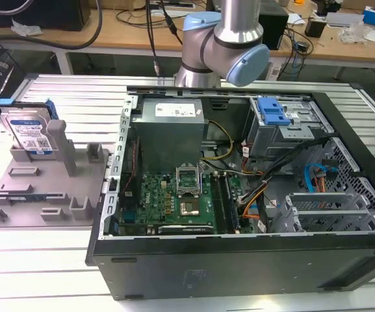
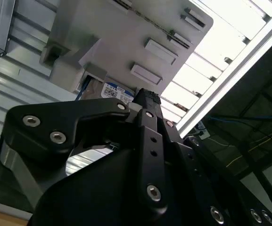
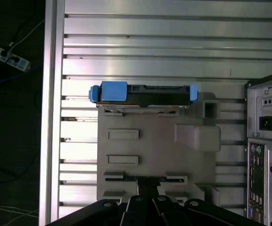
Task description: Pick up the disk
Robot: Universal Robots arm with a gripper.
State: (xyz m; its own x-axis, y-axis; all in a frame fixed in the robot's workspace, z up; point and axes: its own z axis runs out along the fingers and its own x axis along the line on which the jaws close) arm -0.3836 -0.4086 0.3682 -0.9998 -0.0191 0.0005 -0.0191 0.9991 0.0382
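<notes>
In the first wrist view the black gripper (image 3: 148,188) is seen in front of one edge of the grey holder (image 3: 150,150). It is closed. The disk (image 3: 143,94) is not touched by it. The disk is stood on its short end at the holder's other edge, the one far from the gripper. Blue rails (image 3: 112,91) are seen at both sides of the disk. The holder is laid on the ribbed metal table (image 3: 126,47), near the table's edge. The back of the computer case (image 3: 267,141) is seen just beside the holder. A power strip (image 3: 11,57) is seen on the floor past the table's edge.

In the second wrist view the gripper (image 2: 147,96) is seen close up and dark. A small part of the disk (image 2: 113,89) is seen just past it, against the holder (image 2: 126,42).

In the exterior view the arm (image 1: 223,39) is seen behind the open computer case (image 1: 239,195), by the table's (image 1: 77,97) far edge. The holder (image 1: 44,188) is laid between the case and the table's edge on the exterior view's left. The disk (image 1: 28,133) is stood upright at the holder's far corner on that side. A blue bracket (image 1: 271,110) is seen inside the case's far corner on the exterior view's right.
</notes>
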